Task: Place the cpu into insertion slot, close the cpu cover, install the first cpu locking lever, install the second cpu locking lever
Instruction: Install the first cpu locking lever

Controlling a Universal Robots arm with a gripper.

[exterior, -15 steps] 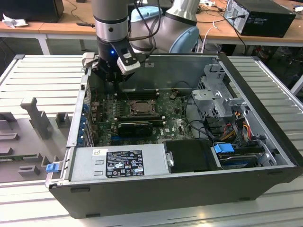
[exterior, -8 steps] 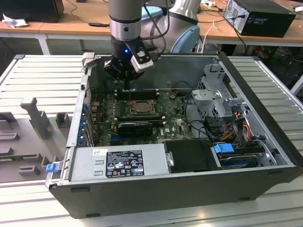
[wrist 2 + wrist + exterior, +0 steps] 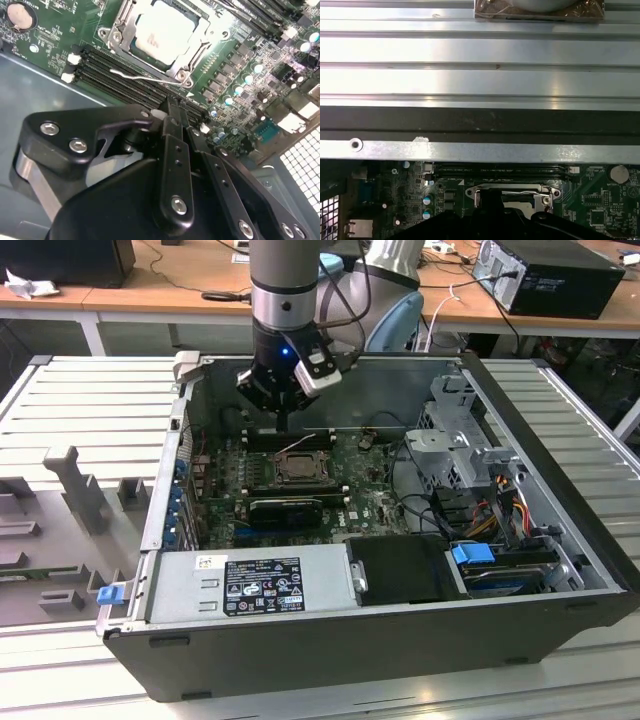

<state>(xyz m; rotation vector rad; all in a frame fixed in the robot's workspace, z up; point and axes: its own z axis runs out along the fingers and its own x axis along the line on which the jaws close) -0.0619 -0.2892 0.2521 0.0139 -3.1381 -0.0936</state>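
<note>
Exterior view: the gripper [image 3: 284,422], closed on nothing, hangs near the insertion slot [image 3: 297,468].
Second wrist view: the cpu [image 3: 162,32] sits seated, with the cpu cover [image 3: 199,50] down around it. A wire locking lever [image 3: 142,77] looks unlatched.
First wrist view: the cover lies flat on the motherboard [image 3: 600,200]. Levers are judged outstanding.

The word "BATTERY" can be read on the motherboard by the coin cell. In the lower middle of the exterior view a black-and-white rectangular label [image 3: 262,586] lies on the silver metal power supply box [image 3: 325,575], with a small white sticker [image 3: 207,562] just to its left; the print on both is too fine to make out. In the second wrist view the pale square metal cpu [image 3: 162,30] bears a faint illegible grey mark, and a small white triangle [image 3: 189,94] is printed on the green motherboard [image 3: 60,30] near its socket.
</note>
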